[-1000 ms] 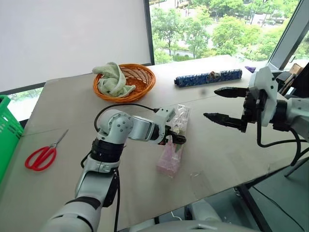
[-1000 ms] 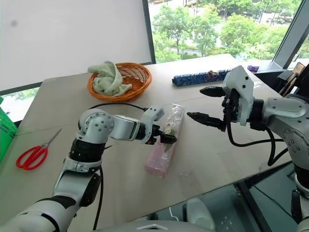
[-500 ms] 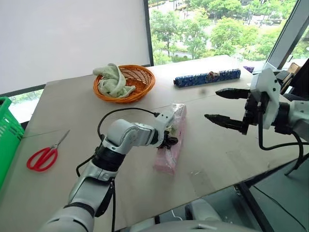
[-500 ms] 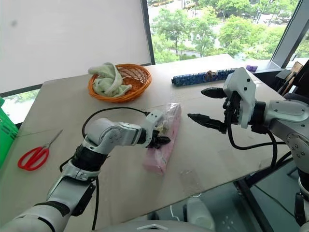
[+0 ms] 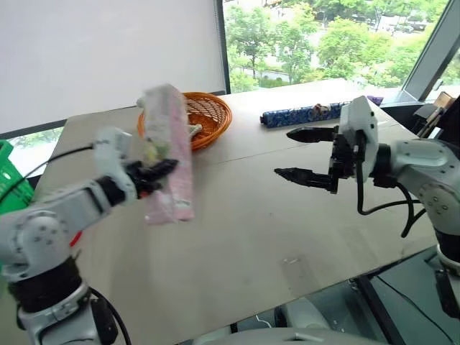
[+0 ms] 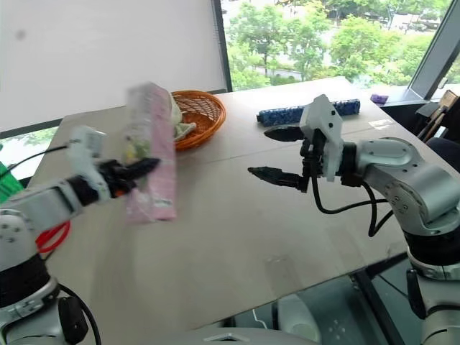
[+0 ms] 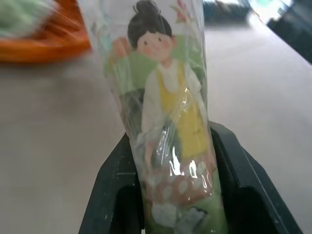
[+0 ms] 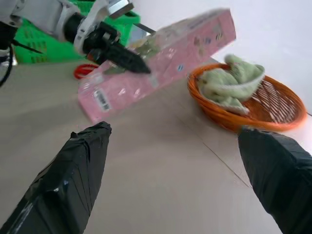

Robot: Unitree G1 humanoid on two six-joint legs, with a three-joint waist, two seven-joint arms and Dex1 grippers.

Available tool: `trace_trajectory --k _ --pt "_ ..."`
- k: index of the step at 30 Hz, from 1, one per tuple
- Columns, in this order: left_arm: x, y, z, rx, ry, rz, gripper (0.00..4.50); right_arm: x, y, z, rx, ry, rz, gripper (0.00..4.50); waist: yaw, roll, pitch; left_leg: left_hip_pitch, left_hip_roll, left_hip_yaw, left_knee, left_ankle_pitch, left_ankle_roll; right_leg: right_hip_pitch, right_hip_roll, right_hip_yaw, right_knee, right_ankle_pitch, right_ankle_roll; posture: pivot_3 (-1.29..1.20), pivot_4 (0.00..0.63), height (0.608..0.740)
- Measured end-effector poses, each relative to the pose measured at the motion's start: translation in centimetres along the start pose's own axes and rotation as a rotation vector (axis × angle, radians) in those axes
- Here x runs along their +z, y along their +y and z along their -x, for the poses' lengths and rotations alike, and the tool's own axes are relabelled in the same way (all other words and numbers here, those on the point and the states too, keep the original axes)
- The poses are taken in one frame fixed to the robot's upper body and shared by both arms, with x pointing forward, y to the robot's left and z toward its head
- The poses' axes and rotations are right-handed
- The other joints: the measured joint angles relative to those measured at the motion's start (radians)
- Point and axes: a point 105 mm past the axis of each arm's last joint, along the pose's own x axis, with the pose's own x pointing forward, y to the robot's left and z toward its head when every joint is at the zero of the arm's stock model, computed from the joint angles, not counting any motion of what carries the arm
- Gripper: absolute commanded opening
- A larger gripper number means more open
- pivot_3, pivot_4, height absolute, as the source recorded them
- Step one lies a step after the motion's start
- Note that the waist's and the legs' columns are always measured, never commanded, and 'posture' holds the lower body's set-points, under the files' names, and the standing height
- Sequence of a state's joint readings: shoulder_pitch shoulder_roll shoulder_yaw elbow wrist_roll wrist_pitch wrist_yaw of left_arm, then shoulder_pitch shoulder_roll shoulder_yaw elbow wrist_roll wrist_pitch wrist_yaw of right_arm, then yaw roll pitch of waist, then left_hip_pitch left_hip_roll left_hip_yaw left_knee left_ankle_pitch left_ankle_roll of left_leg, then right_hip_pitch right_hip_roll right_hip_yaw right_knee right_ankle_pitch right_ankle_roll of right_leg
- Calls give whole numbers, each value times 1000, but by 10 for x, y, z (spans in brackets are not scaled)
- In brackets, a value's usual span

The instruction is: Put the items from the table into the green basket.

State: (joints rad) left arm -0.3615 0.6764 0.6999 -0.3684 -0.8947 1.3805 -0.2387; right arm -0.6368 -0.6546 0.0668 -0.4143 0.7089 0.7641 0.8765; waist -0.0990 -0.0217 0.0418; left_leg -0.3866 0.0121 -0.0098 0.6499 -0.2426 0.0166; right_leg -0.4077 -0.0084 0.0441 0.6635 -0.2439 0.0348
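Clamped in the left claw [image 5: 154,172], the pink packet [image 5: 169,154] is held upright, clear of the tabletop [image 5: 251,215]. Left of the packet, the green basket [image 5: 11,187] is seen at the tabletop's edge. Just behind the packet, an orange wicker basket [image 5: 210,115] with a pale green cloth [image 8: 233,80] is found. Right of it, the right claw [image 5: 305,154] is held with fingers apart, empty, before a dark blue roll [image 5: 309,113].

Green basket [image 5: 10,180] cut off, edge
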Motion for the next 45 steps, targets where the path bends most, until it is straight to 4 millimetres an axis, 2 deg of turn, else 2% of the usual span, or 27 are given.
trace_trajectory --k 4,6,8,10,14,18,21,24,26,27,28,29,33,35,37,39,40,42,43,45 --pt "55 67 44 362 -119 -72 1540 25 4 -23 142 -114 52 4500 56 -6 3 1 0 1 0 0 0 0 0 0 0 1 -1 170 0 740" --pt "71 95 63 503 -108 -148 1540 41 6 -30 201 -162 94 4500 85 -5 3 0 -1 2 -3 0 0 -1 -4 -1 -1 2 -4 173 0 740" --pt "75 113 72 576 -73 -218 1540 48 6 -33 229 -180 122 4500 115 -5 3 0 -2 1 -5 0 -1 -2 -8 -3 -2 2 -5 169 0 740" --pt "73 141 80 660 44 -366 1540 51 2 -44 252 -181 122 4500 132 -5 4 -2 -2 2 -7 0 -1 -5 -10 -3 -3 0 -8 152 0 740" --pt "79 191 105 781 183 -570 1540 68 -5 -68 255 -167 158 4500 143 -6 3 -11 -2 1 -7 1 -3 -14 -16 -5 -1 1 -9 145 0 740" --pt "92 213 122 858 245 -745 1540 78 -7 -81 251 -143 181 4500 143 -10 1 -13 -3 1 -10 1 -3 -16 -18 -6 -1 2 -7 143 0 740" --pt "87 226 133 908 326 -811 1540 78 -9 -83 244 -130 172 4500 139 -11 0 -15 -3 1 -10 1 -3 -17 -18 -6 0 2 -6 147 0 740" --pt "75 236 143 922 401 -812 2334 77 -11 -84 238 -122 174 4500 138 -14 -2 -16 -3 2 -10 1 -3 -19 -17 -7 0 2 -6 142 0 740" --pt "73 238 146 927 401 -806 3261 77 -10 -84 243 -122 174 4500 139 -14 -2 -20 -3 2 -9 1 -3 -20 -17 -10 1 2 -6 145 0 740" --pt "77 237 146 935 374 -808 3659 77 -10 -84 246 -122 174 4500 139 -14 -2 -22 -3 1 -7 1 -3 -21 -17 -12 1 2 -6 147 0 740" --pt "85 235 144 939 326 -811 4284 77 -9 -84 248 -122 175 4500 140 -15 -3 -27 -2 -2 -3 1 -3 -24 -17 -16 2 3 -6 148 0 740" --pt "89 233 143 938 304 -815 4456 77 -9 -84 250 -123 174 4500 140 -15 -3 -28 -2 -3 -1 1 -3 -24 -17 -17 2 3 -6 150 0 740" --pt "113 202 110 749 67 -770 4456 73 -7 -82 256 -124 169 4500 148 -16 -3 -29 -3 -3 1 1 -3 -23 -23 -20 3 3 -6 155 0 740" --pt "114 173 79 595 -76 -738 4456 67 -8 -77 245 -118 165 4500 152 -13 -5 -27 -4 -5 1 1 -2 -21 -28 -20 4 3 -6 161 0 740" --pt "97 127 41 387 -213 -631 4456 54 -11 -73 221 -99 139 4500 156 -13 -6 -28 -5 -3 3 1 -2 -21 -32 -18 5 3 -5 163 0 740" --pt "72 87 18 234 -258 -487 4456 40 -16 -67 181 -79 117 4500 155 -17 -9 -28 -5 -4 3 1 -2 -21 -31 -17 5 4 -5 147 0 740" --pt "52 57 6 125 -258 -405 4456 31 -24 -59 129 -69 88 4500 153 -21 -11 -28 -5 -4 4 1 -2 -21 -31 -17 5 4 -4 142 0 740" --pt "38 29 0 36 -241 -365 4456 22 -33 -49 67 -53 70 4500 147 -22 -11 -28 -5 -4 3 1 -2 -21 -30 -16 7 4 -4 123 0 740" --pt "33 7 -3 -12 -247 -353 4456 13 -41 -38 8 -24 67 4500 147 -21 -11 -27 -5 -4 3 1 -2 -21 -29 -17 8 4 -5 123 0 740" --pt "23 -21 -6 -63 -243 -347 4456 -6 -53 -20 -82 35 60 4500 147 -18 -12 -26 -4 -4 3 1 -2 -21 -28 -16 9 4 -5 100 0 740"
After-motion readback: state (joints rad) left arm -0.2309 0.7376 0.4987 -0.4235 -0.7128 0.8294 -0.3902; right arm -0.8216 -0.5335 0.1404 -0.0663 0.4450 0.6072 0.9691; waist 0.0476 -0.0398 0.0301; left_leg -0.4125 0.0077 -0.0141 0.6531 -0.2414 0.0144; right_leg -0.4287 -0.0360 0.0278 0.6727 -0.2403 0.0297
